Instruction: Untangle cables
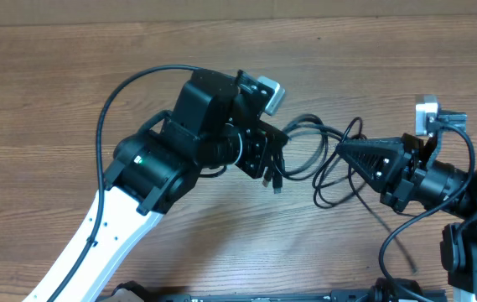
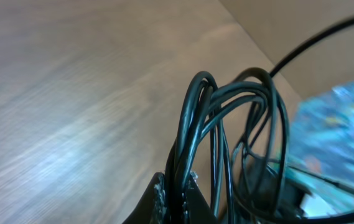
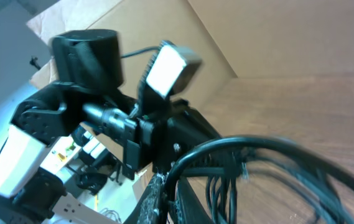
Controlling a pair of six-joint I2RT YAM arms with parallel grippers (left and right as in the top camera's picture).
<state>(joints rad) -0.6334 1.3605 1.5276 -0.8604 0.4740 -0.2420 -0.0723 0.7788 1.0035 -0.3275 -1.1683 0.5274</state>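
Cables (image 1: pixel 313 128) hung in a tangled bundle above the table (image 1: pixel 221 50), toward 3 o'clock from centre. Left gripper (image 2: pixel 175 198) was clamped on several loops at the bundle's 9 o'clock edge. Right gripper (image 3: pixel 164 194) pinched a strand at its 3 o'clock edge, with the tangle strung between them.

No text, label, brand, number or sign is showing legibly in any of the views. In the left wrist view, the blue patterned surface (image 2: pixel 341 124) lying to the right of the left gripper (image 2: pixel 175 194) is coming through only as a blur, with no letters forming. In the right wrist view, the small white patches with dark marks (image 3: pixel 89 148) sitting up and to the left of the right gripper (image 3: pixel 166 200) are appearing too small and smeared to make out.
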